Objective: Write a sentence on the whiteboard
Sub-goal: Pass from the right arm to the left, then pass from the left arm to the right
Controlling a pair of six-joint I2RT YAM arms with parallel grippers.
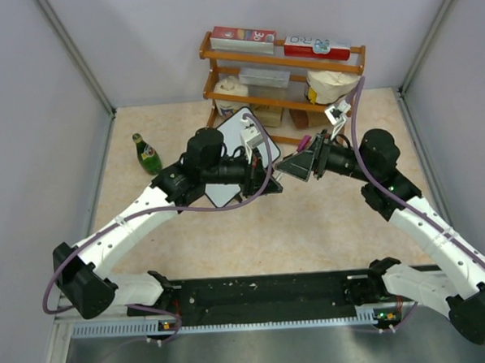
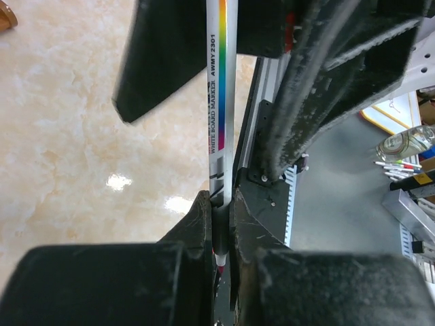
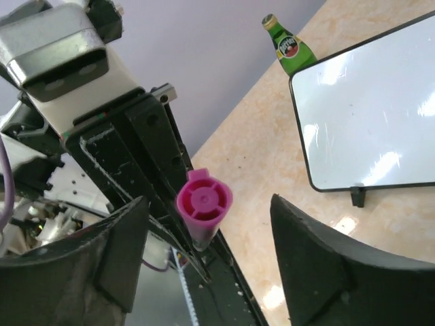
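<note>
We clamp the marker [image 2: 219, 102] in our left gripper [image 2: 221, 204]. Its purple end [image 3: 204, 200] points between the released fingers [image 3: 319, 272] of the right gripper [image 3: 204, 210], untouched.

Item: marker [image 2: 219, 88], centre of left wrist view. Black print along its white barrel reads "WHITE BOARD MARKER AWMY2301". Item: boxes [image 1: 243, 37], upper centre, top view. Lettering too small to read.

Grey walls [image 1: 26, 95], beige marbled tabletop [image 1: 310, 235], wooden shelf [image 1: 285, 64]
</note>
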